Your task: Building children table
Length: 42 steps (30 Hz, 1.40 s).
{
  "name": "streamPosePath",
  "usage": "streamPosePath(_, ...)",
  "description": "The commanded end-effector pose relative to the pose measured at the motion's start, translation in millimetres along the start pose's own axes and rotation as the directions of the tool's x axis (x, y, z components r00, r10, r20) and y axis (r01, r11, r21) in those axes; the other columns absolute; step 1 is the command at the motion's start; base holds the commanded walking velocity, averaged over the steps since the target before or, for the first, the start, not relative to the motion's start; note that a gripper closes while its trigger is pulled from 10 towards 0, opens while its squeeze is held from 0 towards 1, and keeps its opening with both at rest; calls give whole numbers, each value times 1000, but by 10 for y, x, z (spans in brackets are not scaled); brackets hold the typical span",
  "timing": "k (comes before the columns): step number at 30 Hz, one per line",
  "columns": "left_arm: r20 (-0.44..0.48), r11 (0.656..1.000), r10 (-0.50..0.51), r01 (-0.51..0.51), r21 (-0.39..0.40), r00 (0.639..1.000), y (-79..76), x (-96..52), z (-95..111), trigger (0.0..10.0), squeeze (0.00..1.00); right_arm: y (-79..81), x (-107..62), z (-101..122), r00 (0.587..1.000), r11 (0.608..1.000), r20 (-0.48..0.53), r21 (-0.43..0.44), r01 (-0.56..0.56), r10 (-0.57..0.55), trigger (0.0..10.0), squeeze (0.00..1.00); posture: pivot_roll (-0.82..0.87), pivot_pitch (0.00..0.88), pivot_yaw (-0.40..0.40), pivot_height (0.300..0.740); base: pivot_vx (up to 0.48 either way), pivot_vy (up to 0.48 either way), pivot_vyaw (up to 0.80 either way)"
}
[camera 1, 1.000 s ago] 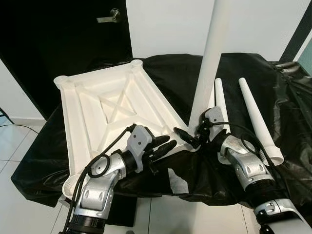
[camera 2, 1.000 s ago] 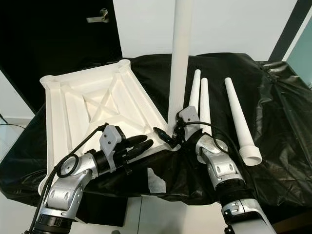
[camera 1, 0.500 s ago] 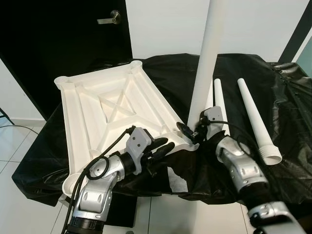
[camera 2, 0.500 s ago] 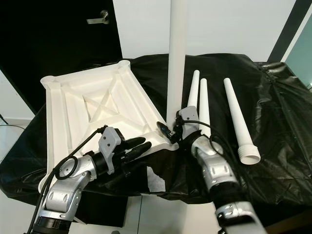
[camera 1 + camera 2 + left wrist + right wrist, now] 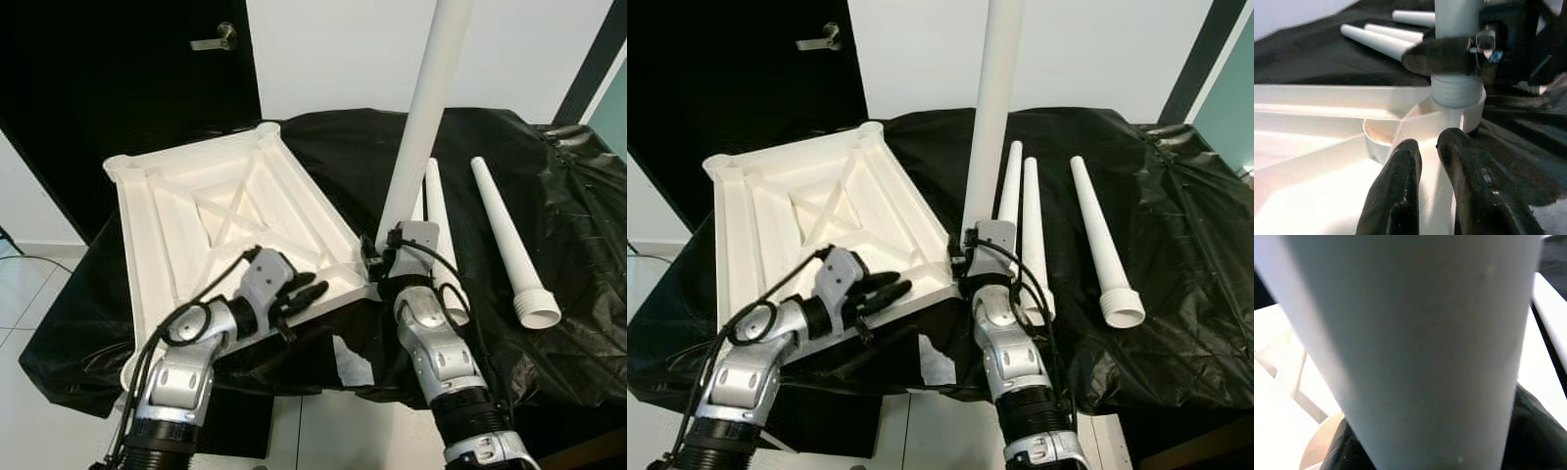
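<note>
**Leg upright in the tabletop's near right corner**

Black sheeting (image 5: 549, 196) covers the table, with a dark door (image 5: 127, 88) and its lever handle (image 5: 214, 41) at far left and a white wall (image 5: 343, 49) behind.

On the left half of the sheeting lies the white tabletop (image 5: 176, 235), upside down, its ribbed underside and crossed braces facing up and round sockets at its corners. The left pincer (image 5: 312, 291) moves above the tabletop's near right edge, its two black fingers (image 5: 1400, 181) close together with only a thin gap between them and nothing held; they are above the white rib just short of the corner socket (image 5: 1454, 110).

In that near right socket stands a leg (image 5: 994, 108), upright and leaning slightly, its threaded end seated in the socket's ring. The right pincer (image 5: 380, 262) is at the leg's base, closed around it; in the left wrist view one black finger (image 5: 1442, 56) crosses the front of the leg just above the socket.

Right of the upright leg, two more legs (image 5: 1024, 225) lie side by side on the sheeting, touching or nearly so, running from far to near. Farther right, well apart from them, a fourth leg (image 5: 1097, 245) lies alone with its wide open end toward the near side.

Below the table's near edge, pale tiled floor (image 5: 20, 392) shows at the left.
</note>
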<state>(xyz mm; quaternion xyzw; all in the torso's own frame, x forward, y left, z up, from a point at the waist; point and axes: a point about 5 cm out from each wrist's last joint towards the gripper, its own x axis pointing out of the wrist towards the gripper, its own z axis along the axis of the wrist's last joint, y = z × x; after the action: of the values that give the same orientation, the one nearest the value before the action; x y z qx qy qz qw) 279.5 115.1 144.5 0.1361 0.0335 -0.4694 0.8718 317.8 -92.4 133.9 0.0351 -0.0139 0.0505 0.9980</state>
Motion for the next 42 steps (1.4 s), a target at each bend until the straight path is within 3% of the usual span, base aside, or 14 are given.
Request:
streamPosePath(1,-32,965,263,-263,1,964,166,-15,-46,10000,0,26,-28,-47,1000,999,-27,44,-9,10,10000,0,3,0,13,740,0,0,0)
streamPosePath(6,-53,951,307,-308,-3,950,255,-24,-56,10000,0,-30,-61,-10,1000,1000,1,22,-13,13,10000,0,-4,0,13,740,0,0,0)
streamPosePath(7,-61,946,323,-324,-9,945,283,-30,-62,10000,0,-44,-80,-4,1000,1000,8,17,-11,11,10000,1000,-5,0,11,740,0,0,0)
streamPosePath(15,-95,923,384,-386,-1,919,381,-68,-112,10000,0,-123,-225,-41,999,999,22,-7,-49,49,10000,1000,-5,0,8,740,0,0,0)
streamPosePath(16,-108,922,386,-387,10,916,392,-78,-128,10000,0,-139,-262,-59,998,998,14,-8,-66,66,10000,824,-9,0,12,740,0,0,0)
streamPosePath(17,-108,922,386,-387,10,916,392,-78,-128,10000,0,-139,-262,-59,998,998,14,-8,-66,66,10000,824,-9,0,12,740,0,0,0)
streamPosePath(19,-127,925,379,-379,26,917,404,-93,-145,10000,0,-174,-312,-72,997,997,10,-8,-78,78,10000,0,-12,0,15,740,0,0,0)
streamPosePath(24,-165,943,331,-329,42,929,420,-136,-165,10000,0,-278,-384,-94,998,998,3,-23,-62,62,10000,0,-21,0,27,740,0,0,0)
streamPosePath(25,-173,947,320,-319,32,931,428,-154,-170,10000,408,-307,-401,-109,999,998,-4,-31,-52,52,10000,0,-21,0,30,740,0,0,0)
streamPosePath(26,-173,947,320,-319,32,931,428,-154,-170,10000,408,-307,-401,-109,999,998,-4,-31,-52,52,10000,0,-21,0,30,740,0,0,0)
streamPosePath(27,-185,952,303,-304,27,935,436,-172,-171,10000,1000,-335,-428,-123,999,998,-10,-34,-44,44,10000,0,-23,0,35,740,0,0,0)
streamPosePath(33,-211,946,324,-317,67,922,464,-182,-178,10000,1000,-340,-457,-135,999,999,-15,-30,-45,44,10000,0,-25,0,39,740,0,0,0)
streamPosePath(34,-237,941,337,-318,116,911,482,-179,-193,10000,0,-335,-471,-143,999,999,-19,-27,-47,47,10000,0,-26,0,44,740,0,0,0)
streamPosePath(42,-328,936,348,-303,180,878,530,-154,-233,10000,0,-330,-470,-119,999,999,-18,-28,-43,43,10000,0,-34,0,55,740,0,0,0)
